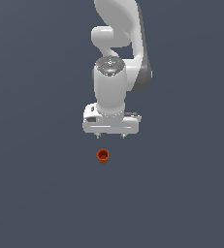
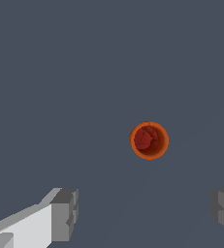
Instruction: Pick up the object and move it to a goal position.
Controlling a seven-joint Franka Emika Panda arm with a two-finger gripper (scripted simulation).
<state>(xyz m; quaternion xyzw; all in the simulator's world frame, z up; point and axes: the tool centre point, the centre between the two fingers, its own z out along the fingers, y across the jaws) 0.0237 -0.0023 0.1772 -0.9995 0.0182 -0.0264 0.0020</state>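
Observation:
The object (image 1: 103,156) is a tiny orange-red cup, tapered like a flowerpot, standing upright on the dark grey floor. My white gripper (image 1: 110,136) hangs above and a little behind it, open, with nothing between its fingers. Seen from the wrist view, the object (image 2: 149,140) shows its round rim and darker hollow from above. It lies ahead of the gripper (image 2: 145,213), outside the gap between the two grey fingertips (image 2: 65,213), which stand far apart.
A plain dark grey floor (image 1: 36,193) fills both views. The white arm (image 1: 118,43) rises behind the gripper in the exterior view.

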